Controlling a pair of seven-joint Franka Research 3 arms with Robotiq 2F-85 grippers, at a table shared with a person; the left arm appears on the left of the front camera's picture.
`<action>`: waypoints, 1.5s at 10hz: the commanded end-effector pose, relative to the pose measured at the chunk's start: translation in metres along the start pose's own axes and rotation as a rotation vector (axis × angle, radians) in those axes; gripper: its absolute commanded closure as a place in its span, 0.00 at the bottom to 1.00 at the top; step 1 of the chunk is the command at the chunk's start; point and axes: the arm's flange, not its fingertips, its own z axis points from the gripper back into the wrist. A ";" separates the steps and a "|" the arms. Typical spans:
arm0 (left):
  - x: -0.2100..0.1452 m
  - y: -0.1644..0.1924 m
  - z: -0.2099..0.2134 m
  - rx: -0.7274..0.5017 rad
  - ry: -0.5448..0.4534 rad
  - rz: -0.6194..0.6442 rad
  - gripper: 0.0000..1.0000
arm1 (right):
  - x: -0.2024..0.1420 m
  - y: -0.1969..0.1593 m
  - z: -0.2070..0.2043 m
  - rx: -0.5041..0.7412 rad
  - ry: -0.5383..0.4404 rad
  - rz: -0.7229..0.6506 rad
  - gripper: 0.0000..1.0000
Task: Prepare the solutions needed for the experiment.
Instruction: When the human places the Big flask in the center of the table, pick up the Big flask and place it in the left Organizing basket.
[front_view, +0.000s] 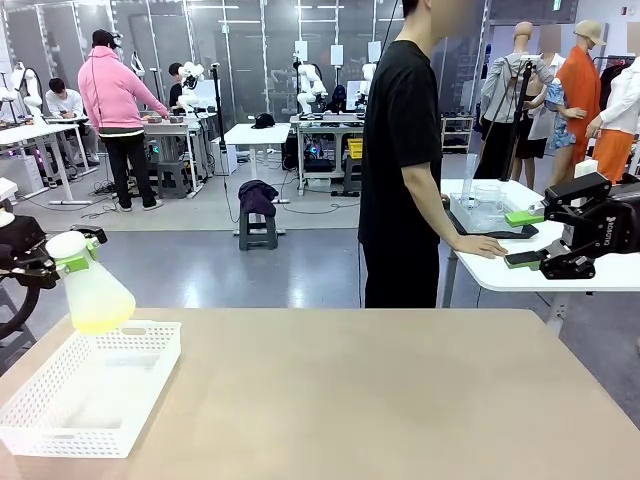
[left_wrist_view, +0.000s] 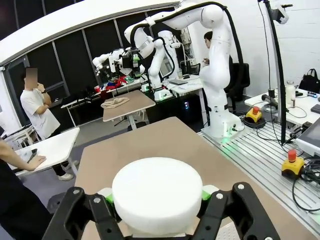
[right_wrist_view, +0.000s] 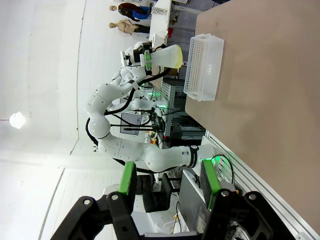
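My left hand (front_view: 70, 262) is clamped on the neck of the frosted conical flask (front_view: 92, 285), green pads pressed to either side just under its white cap (left_wrist_view: 156, 194). The flask hangs tilted with its base out to the right of its cap, above the far left corner of the white basket (front_view: 60, 430), and I judge its base to be clear of the basket rim, though from the front the two overlap and I cannot say how high it hangs. The solution (front_view: 98, 321) sits as a shallow pale yellow layer at the bottom of the flask.

The coming move turns on this: the flask is already in my left hand at the left edge of the counter (front_view: 400, 400), and everything else lies to its right. My right hand (front_view: 527, 238) hovers at the far right edge, fingers apart with nothing between them, well away from the flask. So the left arm is the nearer by far.

From my left wrist the cap hides the flask body and the liquid under it. I make out no second vessel on the counter to pour into. The person (front_view: 405, 160) stands beyond the far edge with a hand (front_view: 487, 245) on a side table (front_view: 590, 275); a clear beaker stands there in a clear tray.
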 end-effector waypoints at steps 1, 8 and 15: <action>0.004 0.002 0.002 0.001 0.003 -0.019 1.00 | 0.000 0.001 0.000 0.006 -0.002 0.012 0.35; -0.077 -0.008 0.027 -0.052 -0.028 0.093 0.78 | 0.000 0.001 0.000 0.006 -0.002 0.012 0.35; -0.130 -0.008 0.008 -0.091 -0.022 0.244 0.78 | 0.000 0.001 0.000 0.006 -0.002 0.012 0.35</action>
